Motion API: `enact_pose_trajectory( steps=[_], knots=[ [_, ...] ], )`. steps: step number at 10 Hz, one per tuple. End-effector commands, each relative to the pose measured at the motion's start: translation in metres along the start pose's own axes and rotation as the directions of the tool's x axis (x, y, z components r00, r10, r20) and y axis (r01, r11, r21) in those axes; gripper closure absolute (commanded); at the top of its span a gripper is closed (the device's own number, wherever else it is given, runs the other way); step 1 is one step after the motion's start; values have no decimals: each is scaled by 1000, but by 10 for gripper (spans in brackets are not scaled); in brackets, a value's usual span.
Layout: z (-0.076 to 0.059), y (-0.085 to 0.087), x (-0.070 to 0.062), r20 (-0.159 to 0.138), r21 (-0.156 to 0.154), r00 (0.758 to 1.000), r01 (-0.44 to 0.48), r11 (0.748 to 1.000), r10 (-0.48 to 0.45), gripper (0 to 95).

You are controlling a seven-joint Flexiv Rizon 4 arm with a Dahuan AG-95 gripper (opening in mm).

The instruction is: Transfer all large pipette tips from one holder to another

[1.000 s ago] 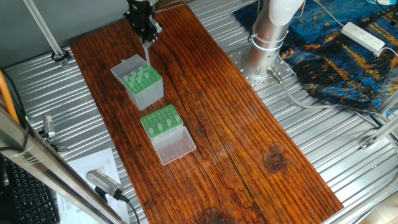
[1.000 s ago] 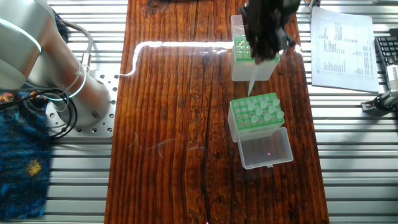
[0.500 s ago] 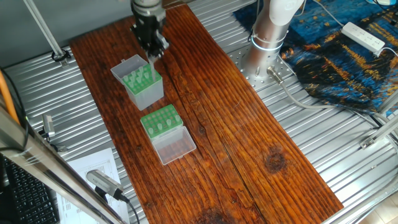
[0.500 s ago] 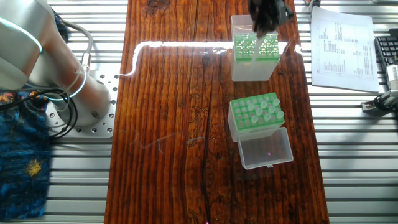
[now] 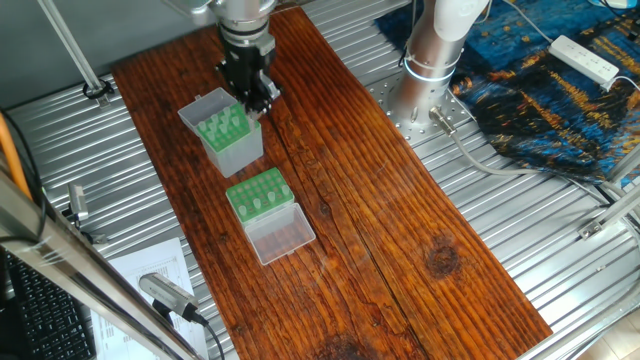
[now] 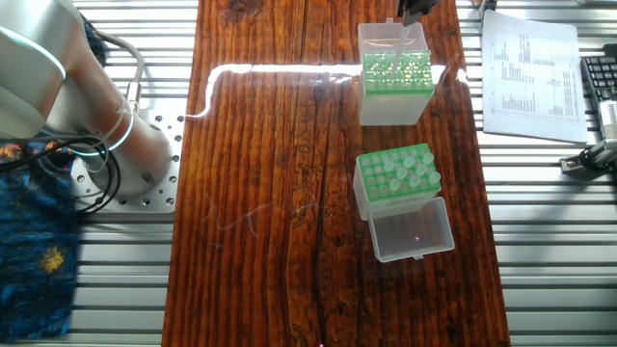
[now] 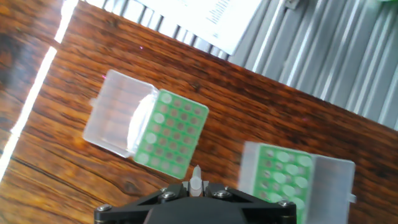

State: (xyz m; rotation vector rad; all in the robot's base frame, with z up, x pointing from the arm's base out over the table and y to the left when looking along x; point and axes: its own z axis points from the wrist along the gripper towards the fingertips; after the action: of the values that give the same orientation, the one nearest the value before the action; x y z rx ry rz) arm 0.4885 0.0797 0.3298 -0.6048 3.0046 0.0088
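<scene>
Nearest is the clear lid (image 5: 281,236), lying open on the near side of the low rack (image 5: 258,192). The rack has some tips (image 6: 400,172) in it. Just behind stands the tall box (image 5: 232,140). The gripper (image 5: 252,98) hangs over the box's far right corner, squeezed on one tip (image 7: 196,177).

The tip is thin and slippery. It could tilt, miss its hole and fall.

The wooden table (image 5: 400,220) is dark and shiny. It sits on a ribbed metal bench (image 5: 500,220), with a paper (image 6: 530,67) and a blue cloth (image 5: 540,80) nearby.
</scene>
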Motion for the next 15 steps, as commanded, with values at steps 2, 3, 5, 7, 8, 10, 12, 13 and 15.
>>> enact_pose_trajectory(
  steps=[2, 3, 5, 7, 8, 10, 12, 13, 15],
  knots=[
    [7, 10, -3, 13, 0, 1000, -1, 1000, 1, 950],
    [10, 14, -5, 18, 2, 1000, -6, 1000, 6, 950],
    [14, 17, -7, 27, 2, 1000, -7, 1000, 7, 950],
    [17, 20, -8, 31, -5, 999, -15, 1000, 15, 950],
    [23, 28, -10, 26, -6, 999, -28, 1000, 28, 950],
    [30, 33, -10, 24, -5, 999, -33, 999, 33, 950],
    [34, 35, -10, 26, -6, 999, -28, 1000, 28, 950],
    [34, 35, -10, 25, -6, 999, -26, 1000, 26, 950],
    [36, 37, -10, 24, -14, 999, -36, 999, 36, 950]
  ],
)
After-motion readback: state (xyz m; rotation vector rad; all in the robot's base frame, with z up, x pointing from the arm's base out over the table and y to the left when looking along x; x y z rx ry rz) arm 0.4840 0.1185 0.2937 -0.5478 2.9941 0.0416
